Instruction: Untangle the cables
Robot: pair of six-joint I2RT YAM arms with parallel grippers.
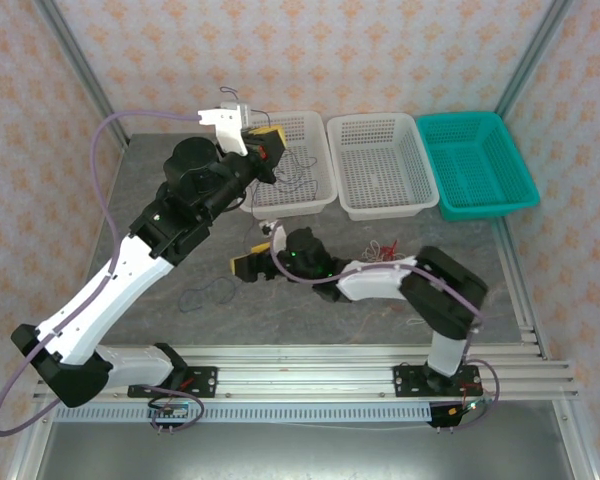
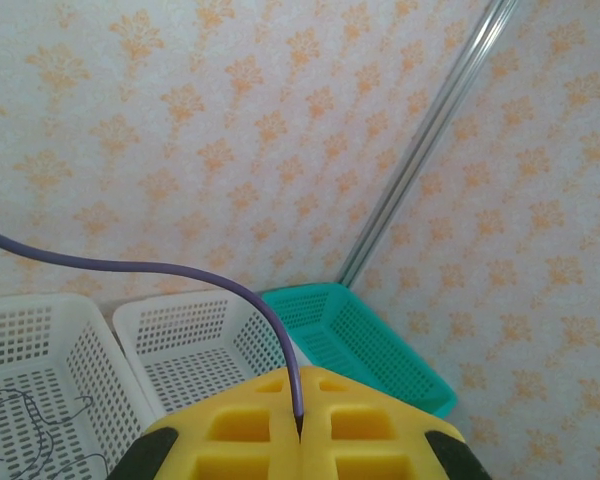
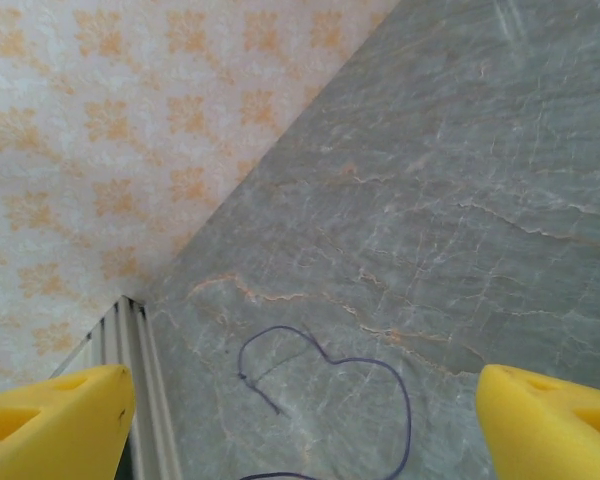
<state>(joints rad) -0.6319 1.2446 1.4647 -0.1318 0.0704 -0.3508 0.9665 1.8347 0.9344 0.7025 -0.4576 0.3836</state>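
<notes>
Grey marbled worktop. Left fingers: yellow, raised over the left white basket, clenched on a purple cable that arcs away from them. Right fingers: yellow, spread wide, grasping nothing, above a loose purple cable curled on the worktop. Dark cables lie in that basket; red cables lie beside the right arm.

Noted left arm stretched diagonally from lower left toward upper centre of the top view, wrist raised. Found left gripper closed, yellow fingers pressed together, pinching a purple cable at the seam. Noted right arm folded at lower right, forearm reaching left to mid-frame. Found right gripper spread wide, fingers at both lower corners of its wrist view.
</notes>
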